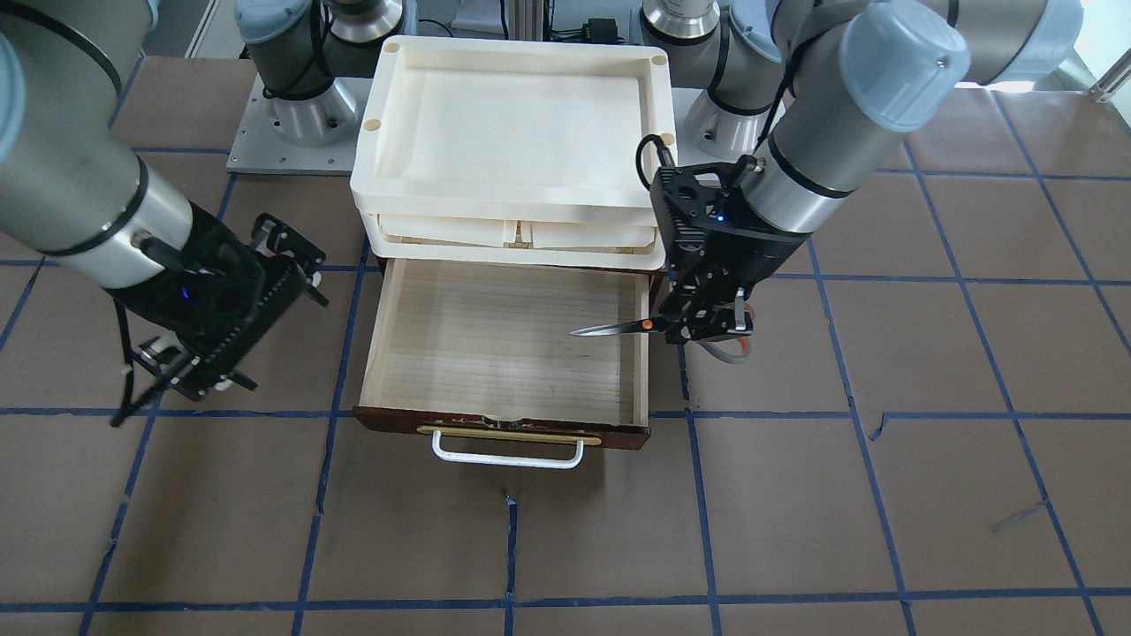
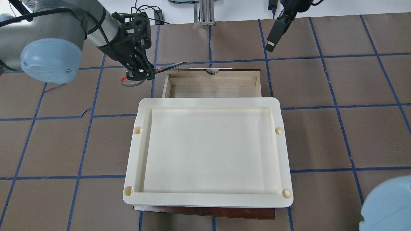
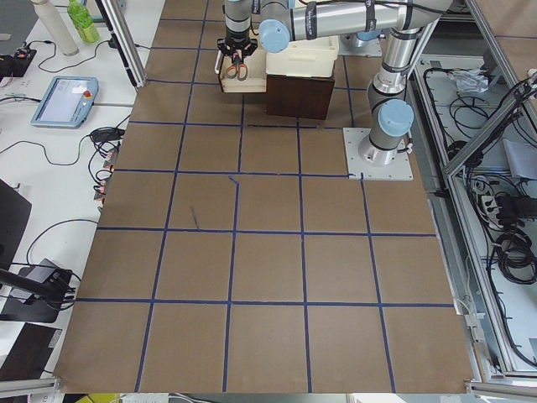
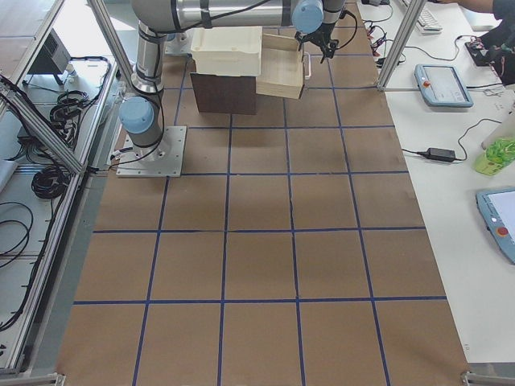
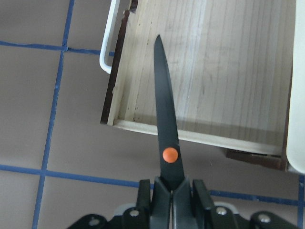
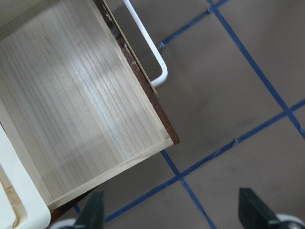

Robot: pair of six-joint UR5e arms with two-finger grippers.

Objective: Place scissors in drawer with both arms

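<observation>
The drawer [image 1: 495, 362] is pulled open, its pale wood interior bare, its white bar handle [image 1: 508, 458] at the front. My left gripper [image 1: 679, 325] is shut on the scissors [image 1: 618, 328] near the orange pivot. It holds them level above the drawer's side wall, blades closed and pointing over the interior. In the left wrist view the blade [image 5: 164, 119] reaches over the drawer [image 5: 228, 71]. My right gripper [image 1: 221, 327] is open and empty beside the drawer's other side; in the right wrist view its fingertips [image 6: 93, 212] stand wide apart above the table.
Cream plastic trays [image 1: 517, 124] are stacked on the dark brown cabinet behind the drawer and hide its rear part from overhead [image 2: 207, 147]. The table is brown with blue tape lines [image 1: 698, 495]. The arm bases stand behind the cabinet.
</observation>
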